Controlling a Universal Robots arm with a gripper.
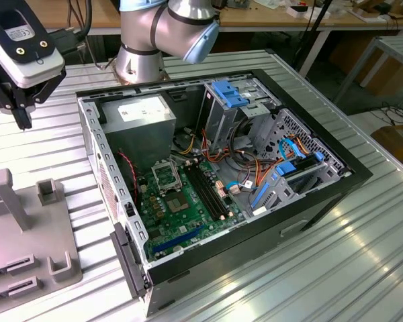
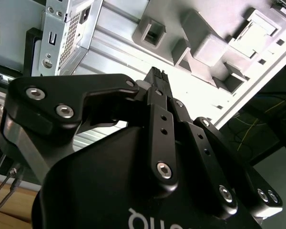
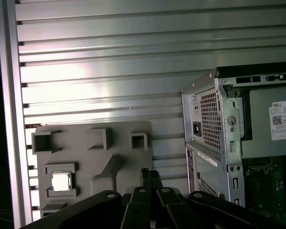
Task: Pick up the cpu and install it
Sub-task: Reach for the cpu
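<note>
– Cpu handling first: how will that small, thin, square cpu (image 3: 61, 182) with the pale silver-grey metal top behave?

– Light and stiff, I judge, but fragile on its underside, and the smooth metal lid looks slippery. In the first wrist view it lies flat, lid up, in a shallow square pocket of the pale grey moulded plastic holder (image 3: 109, 160).

– Where would you take hold of it?

– By two opposite edges, with the pads on the thin sides and nothing pressing on the contacts beneath. The pocket's raised walls stand close around it, so there is little room to spare.

– And the pincer?

– The black two-finger gripper (image 3: 150, 175) is narrow. Its fingertips meet, with nothing between them. In the first wrist view they point down over the part of the holder nearer the computer. The cpu sits apart from them, toward the holder's far corner.

– What about the arm's pose?

– In the exterior view the silver and pale blue arm (image 1: 181, 23) stands behind the open black desktop computer case (image 1: 309, 208) and reaches to the exterior view's left. The wrist is high. The gripper hangs fingers-down above the ribbed aluminium table (image 1: 349, 268), between the case and the holder.

– And the destination?

– The square dark socket with a silver metal frame (image 1: 166, 176) sits on the green motherboard (image 1: 188, 215) inside the case, well apart from the gripper.
</note>
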